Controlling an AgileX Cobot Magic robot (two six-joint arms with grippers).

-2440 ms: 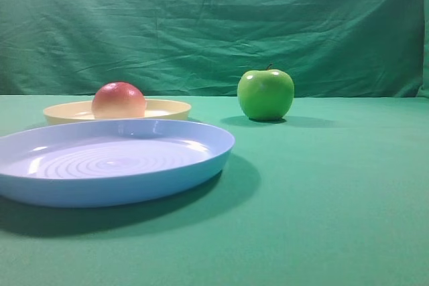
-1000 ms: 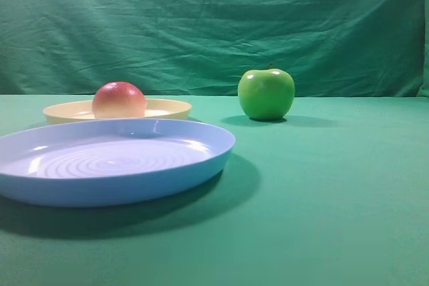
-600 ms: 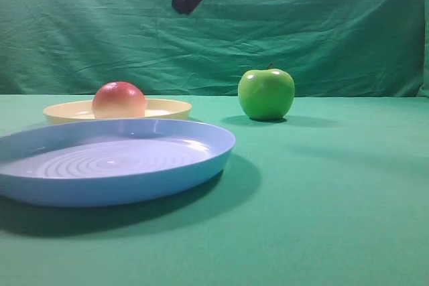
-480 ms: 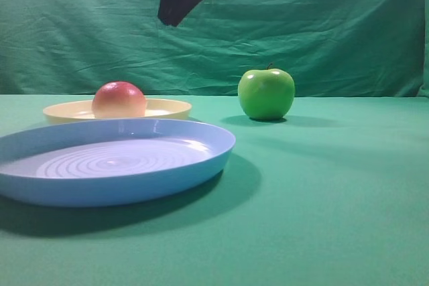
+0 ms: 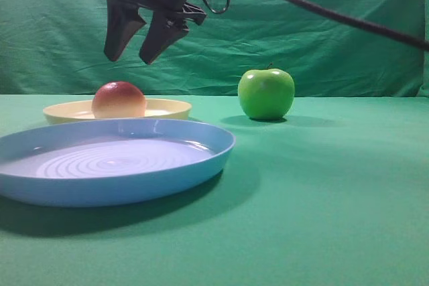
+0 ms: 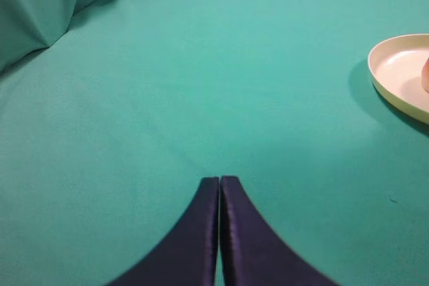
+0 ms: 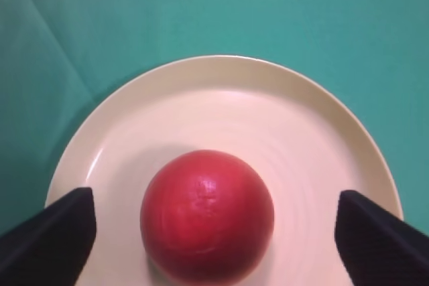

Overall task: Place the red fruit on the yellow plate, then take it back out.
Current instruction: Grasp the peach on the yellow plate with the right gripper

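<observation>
A: Hanging above the yellow plate [image 5: 117, 110], your right claw [image 5: 133, 43] has its two dark fingers spread wide, with nothing between them.

B: Where is the red fruit [image 5: 118, 100]?

A: You will find it resting inside the yellow plate, directly below the right claw and clear of it. In the right wrist view the red fruit [image 7: 206, 215] sits near the plate's middle, with one dark fingertip [image 7: 50, 236] at each lower corner, well to either side.

B: And my left claw [image 6: 220, 232]?

A: Your left claw is clenched, its two dark fingers pressed together, holding nothing, over bare green tabletop [image 6: 201, 85]. The plate's rim [image 6: 382, 78] shows at the right edge of that view.

B: What else is there?

A: A large light-blue plate [image 5: 110, 162] lies in front of the yellow one, and a glossy green apple [image 5: 266, 94] stands to the right, well apart from both plates. Green cloth hangs behind.
</observation>
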